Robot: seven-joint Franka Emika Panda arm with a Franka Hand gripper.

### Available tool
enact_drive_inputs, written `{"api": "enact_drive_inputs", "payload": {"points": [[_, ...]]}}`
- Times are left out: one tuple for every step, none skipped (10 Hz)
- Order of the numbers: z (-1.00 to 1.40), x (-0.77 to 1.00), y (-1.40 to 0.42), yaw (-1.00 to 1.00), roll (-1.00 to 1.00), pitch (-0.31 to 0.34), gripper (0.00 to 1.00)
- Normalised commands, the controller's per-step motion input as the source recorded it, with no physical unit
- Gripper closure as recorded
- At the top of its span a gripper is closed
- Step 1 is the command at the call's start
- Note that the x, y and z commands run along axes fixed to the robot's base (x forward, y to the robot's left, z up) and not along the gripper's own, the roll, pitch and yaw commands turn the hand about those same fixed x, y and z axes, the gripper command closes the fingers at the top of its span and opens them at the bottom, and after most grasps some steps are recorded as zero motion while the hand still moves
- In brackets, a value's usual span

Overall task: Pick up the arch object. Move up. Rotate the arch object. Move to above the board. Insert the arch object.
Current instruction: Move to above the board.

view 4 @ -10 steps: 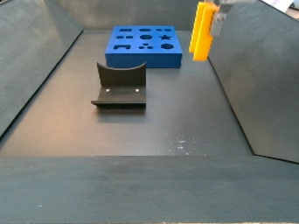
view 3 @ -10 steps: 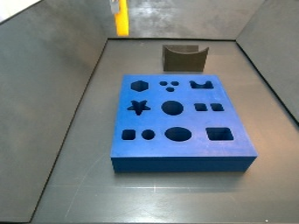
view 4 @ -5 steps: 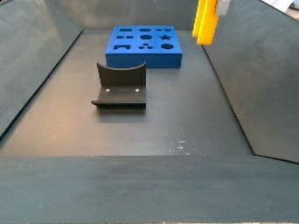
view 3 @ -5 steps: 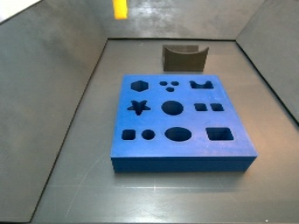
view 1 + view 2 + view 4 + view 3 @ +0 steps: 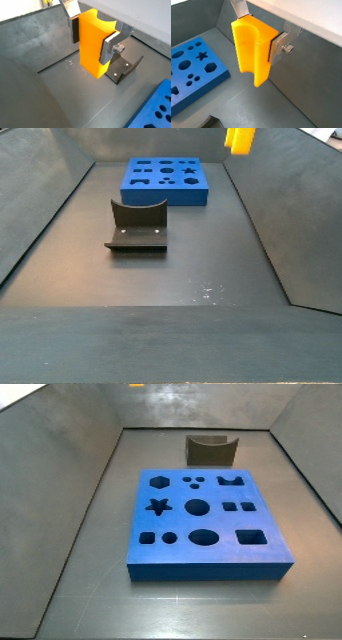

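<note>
Both wrist views show the gripper (image 5: 91, 31) closed onto the arch object (image 5: 93, 42), its flat silver fingers (image 5: 110, 46) pressed against the two narrow sides of the yellow-orange block, which hangs well above the dark floor (image 5: 60, 95) with nothing beneath it touching. In a wrist view the block's curved notch runs down the face turned toward the camera (image 5: 253, 52), and the gripper (image 5: 260, 27) clamps it near its upper end, one finger (image 5: 280, 44) carrying a visible screw. The fixture (image 5: 124, 69) stands on the floor behind the block, and a corner of the board (image 5: 155, 109) shows at about 5 o'clock from the block. In a wrist view the board (image 5: 196, 70) lies at roughly 8 o'clock from the held piece, well apart from it.

In a side view only a sliver of the arch object (image 5: 136, 386) shows at the very top edge, at about 11 o'clock from the board (image 5: 207, 524), which lies flat in the middle of the floor with the fixture (image 5: 210, 450) just beyond it at 12 o'clock. In a side view the arch object (image 5: 239, 139) is cut off by the upper edge, at about 2 o'clock from the board (image 5: 168, 182); the fixture (image 5: 136, 225) stands nearer the camera. The gripper itself is out of sight in both side views.
</note>
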Motion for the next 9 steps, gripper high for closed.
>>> {"api": "enact_drive_inputs", "payload": {"points": [[1.0, 0.0, 0.02, 0.02, 0.09, 0.083, 1.0], [0.91, 0.0, 0.01, 0.02, 0.09, 0.084, 1.0], [0.75, 0.0, 0.01, 0.02, 0.1, 0.082, 1.0], [0.63, 0.0, 0.01, 0.02, 0.1, 0.082, 1.0], [0.55, 0.0, 0.01, 0.02, 0.09, 0.085, 1.0], [0.4, 0.0, 0.0, 0.02, 0.09, 0.086, 1.0], [0.24, 0.0, 0.0, 0.02, 0.09, 0.085, 1.0], [0.01, 0.34, -1.0, 1.0, 0.02, 0.068, 1.0], [-0.02, 0.34, -1.0, 1.0, 0.02, 0.069, 1.0]]}}
